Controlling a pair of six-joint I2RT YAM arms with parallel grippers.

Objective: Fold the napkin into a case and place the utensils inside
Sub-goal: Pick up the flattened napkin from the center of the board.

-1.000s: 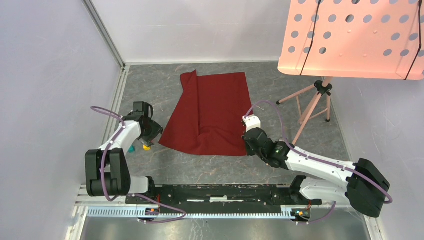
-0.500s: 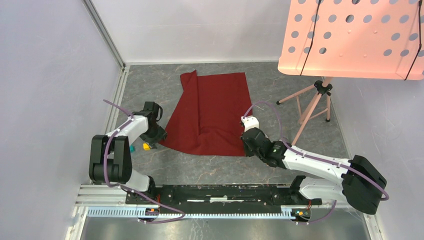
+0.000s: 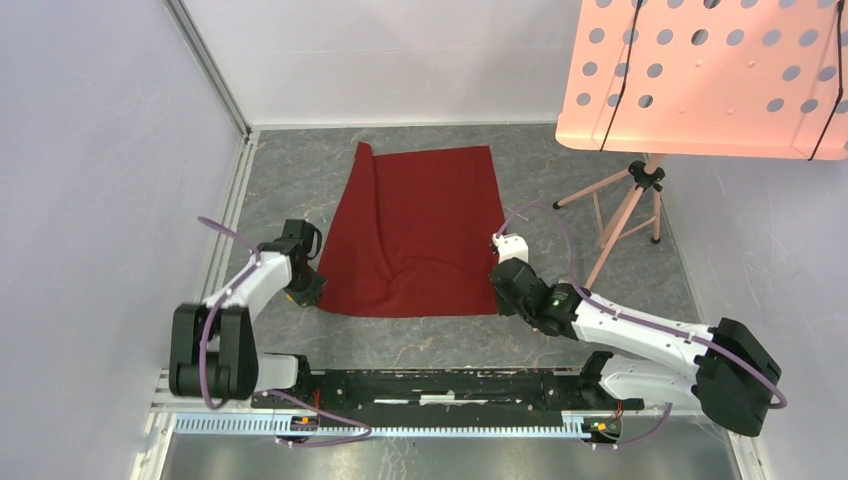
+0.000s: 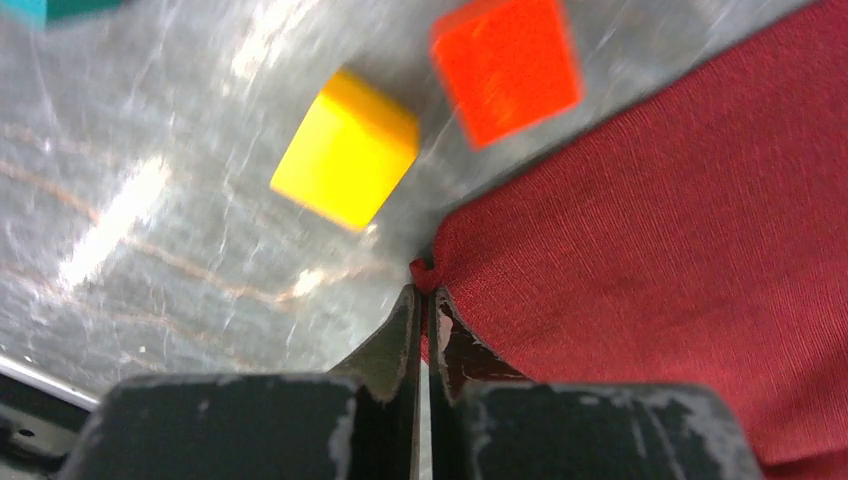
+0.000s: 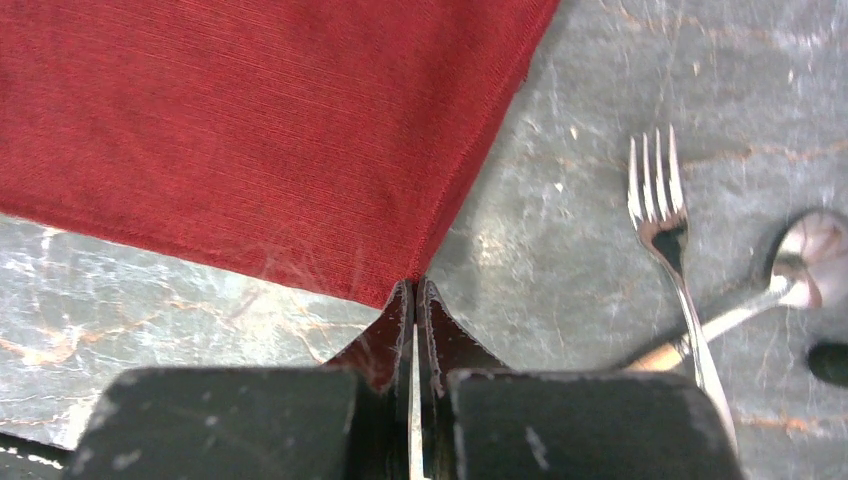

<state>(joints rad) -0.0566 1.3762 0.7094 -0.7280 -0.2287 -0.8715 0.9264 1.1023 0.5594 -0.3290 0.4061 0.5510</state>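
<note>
The grey marbled table (image 3: pixel 420 335) bears the napkin (image 3: pixel 420 225) (spread open), fork (image 5: pixel 668 230), spoon (image 5: pixel 805 262) — also yellow block (image 4: pixel 345 147), orange block (image 4: pixel 505 65).

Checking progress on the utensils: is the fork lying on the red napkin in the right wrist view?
No, the fork lies on the bare table beside the napkin, clear of its edge.

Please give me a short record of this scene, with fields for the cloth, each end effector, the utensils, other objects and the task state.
cloth: dark red napkin, spread mostly flat on the table
left arm: left end effector shut on the napkin's near left corner
right arm: right end effector shut on the near right corner
utensils: fork and spoon on the table beside that corner, outside the napkin
other objects: yellow block and orange block by the left corner; pink tripod
task state: no case folded yet
</note>
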